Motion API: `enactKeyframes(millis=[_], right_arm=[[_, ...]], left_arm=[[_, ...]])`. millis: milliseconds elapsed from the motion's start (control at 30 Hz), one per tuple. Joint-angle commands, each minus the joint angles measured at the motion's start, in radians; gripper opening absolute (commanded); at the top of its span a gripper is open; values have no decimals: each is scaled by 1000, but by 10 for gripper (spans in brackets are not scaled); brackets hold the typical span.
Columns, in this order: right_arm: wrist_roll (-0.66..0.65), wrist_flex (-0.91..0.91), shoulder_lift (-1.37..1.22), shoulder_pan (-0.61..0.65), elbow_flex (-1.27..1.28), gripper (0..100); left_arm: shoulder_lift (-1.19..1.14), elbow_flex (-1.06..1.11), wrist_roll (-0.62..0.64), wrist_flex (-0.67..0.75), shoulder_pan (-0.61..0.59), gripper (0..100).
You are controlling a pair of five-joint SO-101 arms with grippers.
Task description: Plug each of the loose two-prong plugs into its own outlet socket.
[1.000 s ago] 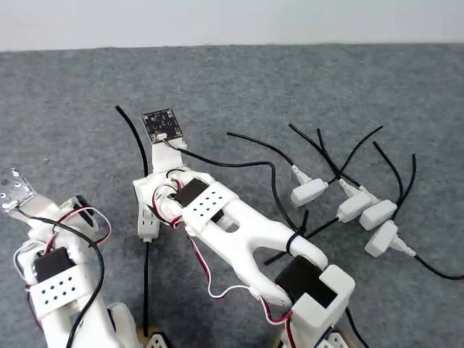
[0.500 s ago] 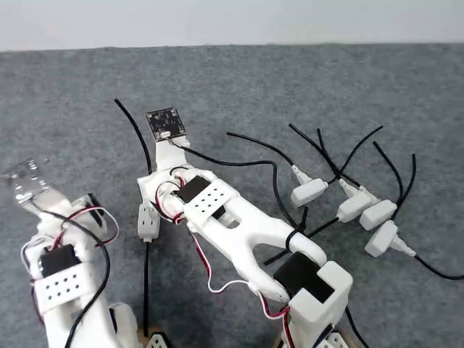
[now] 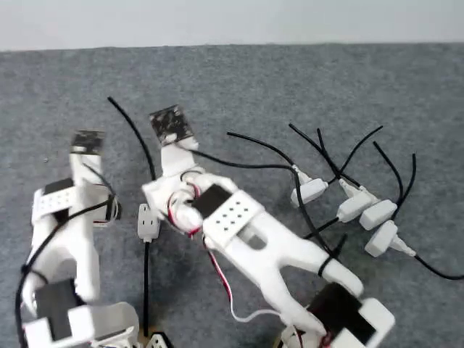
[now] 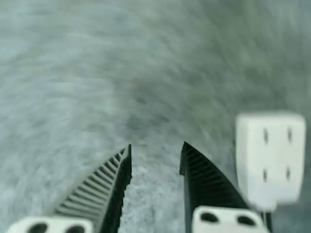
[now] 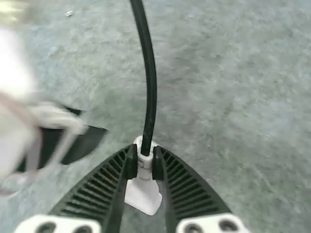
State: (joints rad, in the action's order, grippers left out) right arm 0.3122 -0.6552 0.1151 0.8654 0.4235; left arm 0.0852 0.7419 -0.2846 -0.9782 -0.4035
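When judging the approach from the high view, take the outlet socket (image 3: 147, 222) at centre-left as the target: flat on the grey carpet (image 3: 290, 94), socket cord (image 3: 146, 283) running to the near edge. Lower the right arm (image 3: 239, 217) over it slowly, no twisting. Use the left arm (image 3: 61, 225), just left of the socket, to pin it vs. sliding under the push. Leave alone the four white connectors (image 3: 353, 206) w/ black leads at right, well apart from this pair; can't tell if mated or loose. Carpet over the whole table, soft and prob. grippy; pale wall (image 3: 232, 22) along the far edge.

In the left wrist view: left gripper (image 4: 155, 148) open, nothing between the jaws, hovering over carpet. Socket (image 4: 269, 155) just beside one finger, slots showing on the face toward the camera. Close on the socket's sides, never across the slots.

In the right wrist view: right gripper (image 5: 144, 154) clamped on the white plug (image 5: 142, 191) at its neck, by the exit of the plug cord (image 5: 148, 87), trailing off over the carpet. Prongs hidden, so confirm alignment w/ the slots before pressing. Hold so close to the cord end = likely pivot risk; push gently along the plug's axis, approx. square to the socket face, and stop if resisted.
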Motion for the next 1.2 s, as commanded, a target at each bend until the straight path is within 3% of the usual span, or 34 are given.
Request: enactKeyframes(millis=[0, 467, 567, 800, 1167], right_arm=[[-52, 39, 84, 27, 17, 8], [-121, -31, 166, 79, 38, 8], [-126, -35, 180, 77, 40, 8], [-123, -30, 179, 64, 40, 8], [-121, 88, -36, 38, -17, 8]], left_arm=[[-28, -70, -313, -103, 46, 162], [-20, -39, -994, -284, 9, 133], [28, 1, -1045, -288, 5, 133], [152, 113, -1013, -218, -14, 137], [186, 156, -480, 8, -87, 138]])
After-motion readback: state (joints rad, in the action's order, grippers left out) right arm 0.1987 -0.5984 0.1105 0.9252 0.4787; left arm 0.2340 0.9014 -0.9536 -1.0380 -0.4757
